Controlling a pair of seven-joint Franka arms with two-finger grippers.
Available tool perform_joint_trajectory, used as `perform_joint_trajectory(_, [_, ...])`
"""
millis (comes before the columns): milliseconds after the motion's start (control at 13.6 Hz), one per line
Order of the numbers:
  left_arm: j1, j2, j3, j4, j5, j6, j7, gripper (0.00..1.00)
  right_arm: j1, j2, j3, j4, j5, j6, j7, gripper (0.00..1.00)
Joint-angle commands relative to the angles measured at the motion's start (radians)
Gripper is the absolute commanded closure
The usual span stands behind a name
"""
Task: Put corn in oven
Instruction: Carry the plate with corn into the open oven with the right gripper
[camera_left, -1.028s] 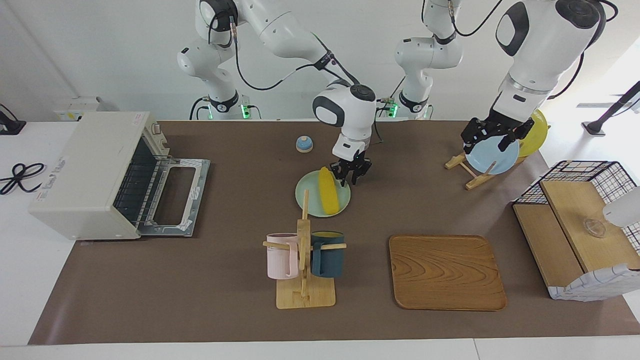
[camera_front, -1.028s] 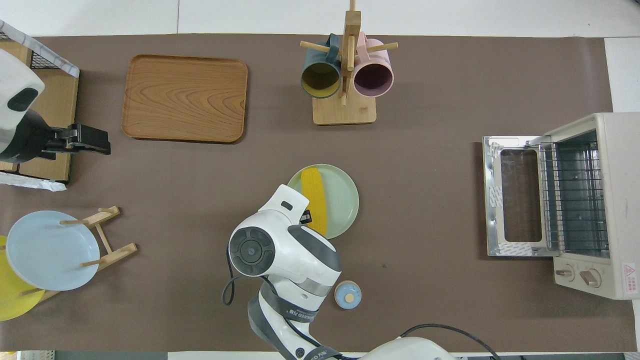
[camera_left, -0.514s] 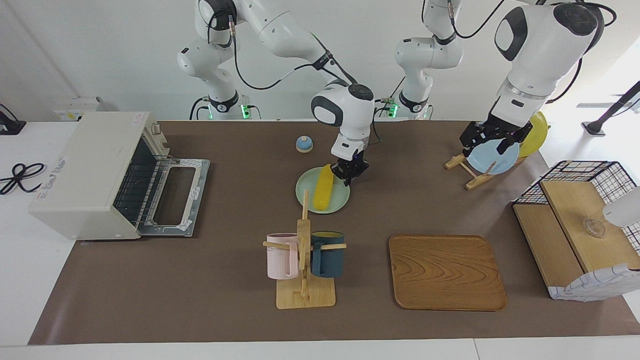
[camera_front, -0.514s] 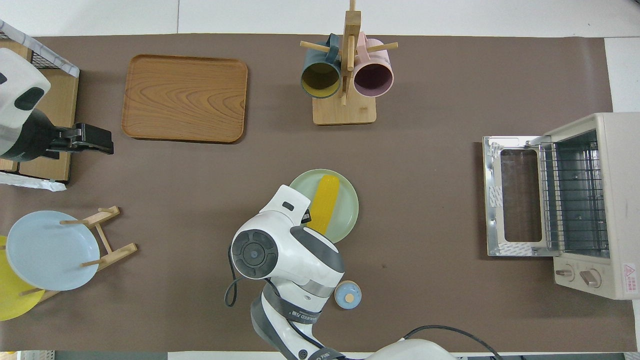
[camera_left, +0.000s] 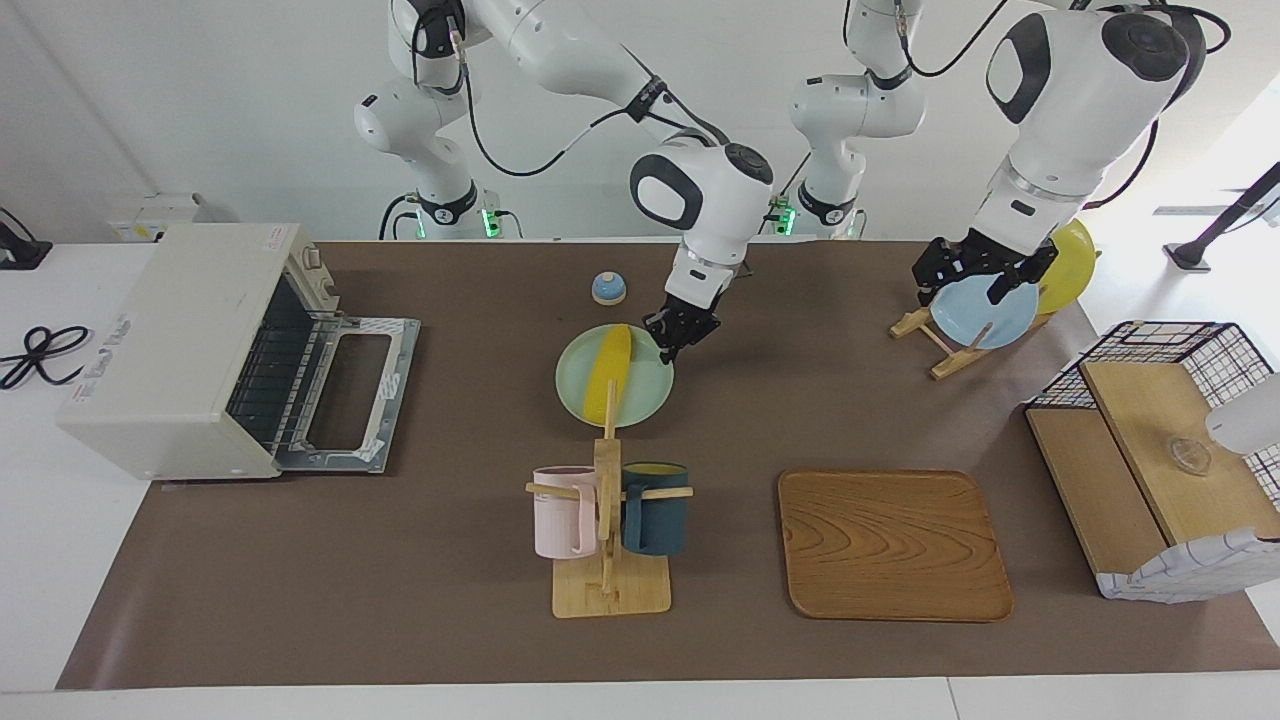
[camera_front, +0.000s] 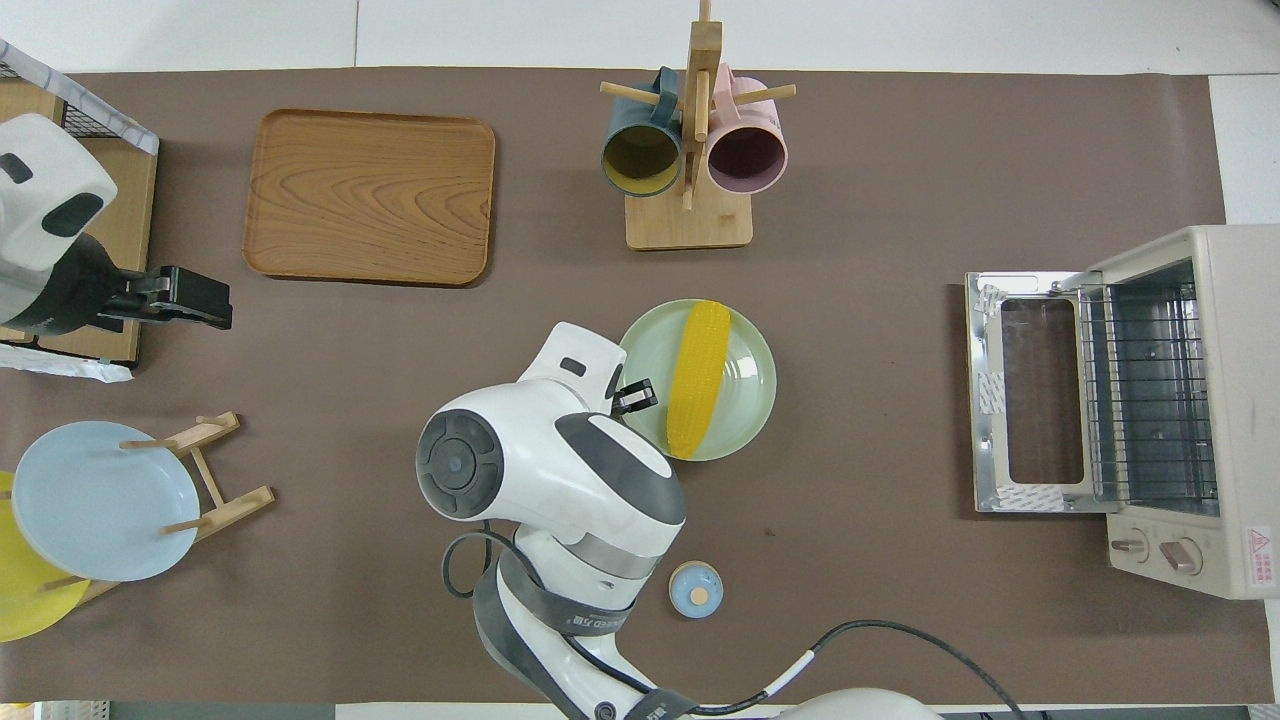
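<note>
1. Surface: a brown mat (camera_left: 420, 560) covers a white table (camera_left: 60, 560); a white wall stands at the robots' end.
2. Oven (camera_left: 190, 350): a cream-white toaster oven at the right arm's end of the table. Its door (camera_left: 350, 390) lies folded down flat on the mat, and the wire rack (camera_front: 1145, 390) shows inside. Two knobs and a small red warning label (camera_front: 1258, 555) sit on its control panel; the label's print is too small to read. Faint lettering on its top cannot be read either.
3. Green plate (camera_left: 640, 395): near the table's middle, holding the corn (camera_left: 608, 373), which lies along the plate, well apart from the oven.
4. Right gripper (camera_left: 672, 338): low at the plate's rim on the side toward the left arm's end, just beside the corn. Whether its fingers are apart or together cannot be told.
5. Left gripper (camera_left: 975, 270): high above the mat, between the wooden tray and the blue plate (camera_left: 985, 312), which stands upright in a wooden rack (camera_left: 935, 340) with a yellow plate (camera_left: 1068, 265). Its fingers are wide apart.
6. Mug stand (camera_left: 608, 540): farther from the robots than the green plate, with a pink mug (camera_left: 562, 512) and a dark blue mug (camera_left: 655, 508) hung on its pegs.
7. Wooden tray (camera_left: 892, 545): flat on the mat beside the mug stand, toward the left arm's end.
8. Wire basket (camera_left: 1165, 460): at the left arm's end, with wooden boards in it.
9. Small blue bell (camera_left: 608, 288): nearer to the robots than the green plate.
</note>
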Motion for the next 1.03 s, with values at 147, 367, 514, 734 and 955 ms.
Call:
perform_joint_trajectory(147, [0.010, 0.015, 0.001, 0.079, 0.011, -0.106, 0.021, 0.00, -0.197, -0.208, 0.011, -0.181, -0.005, -0.021, -0.079, 1.00])
perform_joint_trajectory(367, [0.010, 0.014, 0.003, 0.074, 0.011, -0.109, 0.022, 0.00, -0.286, -0.307, 0.009, -0.324, -0.005, -0.021, -0.079, 1.00])
perform_joint_trajectory(514, [0.008, 0.011, 0.003, 0.071, 0.011, -0.106, 0.021, 0.00, -0.386, -0.339, 0.009, -0.358, -0.005, -0.024, -0.120, 1.00])
perform_joint_trajectory(734, [0.010, 0.008, 0.001, 0.067, 0.011, -0.100, 0.019, 0.00, -0.521, -0.368, 0.009, -0.417, -0.006, -0.009, -0.200, 1.00])
perform_joint_trajectory(955, [0.012, 0.005, 0.001, 0.065, 0.011, -0.097, 0.012, 0.00, -0.624, -0.373, 0.009, -0.448, -0.006, 0.014, -0.259, 1.00])
